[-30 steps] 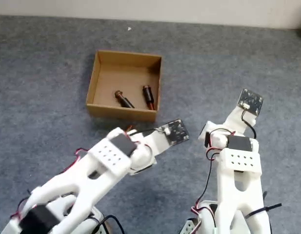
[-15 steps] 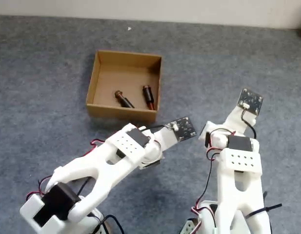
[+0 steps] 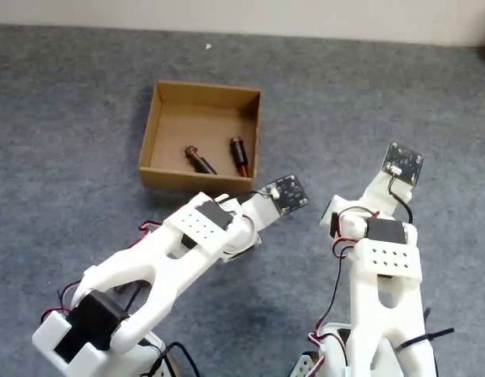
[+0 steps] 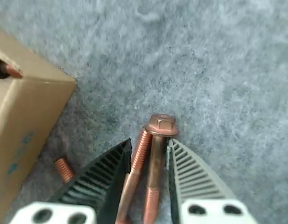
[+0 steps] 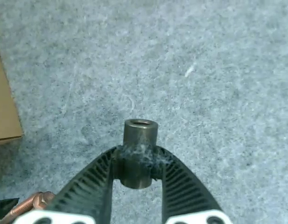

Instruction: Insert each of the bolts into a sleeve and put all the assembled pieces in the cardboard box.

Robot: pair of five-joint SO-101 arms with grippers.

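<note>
Only right gripper loaded. Left gripper (image 4: 150,144) straddles copper-coloured hex-head metal bolt (image 4: 161,125), second threaded shank (image 4: 138,157) beside it between the fingers, near brown cardboard box (image 4: 27,107) corner. Right gripper (image 5: 138,153) pinches dark cylindrical metal sleeve (image 5: 140,133) over grey carpet (image 5: 218,70). Two assembled pieces (image 3: 200,161) lie inside box.

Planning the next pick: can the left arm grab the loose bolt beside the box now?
Probably yes: the left claw is part open and grips nothing yet, and the loose bolt lies unobstructed nearby.
</note>
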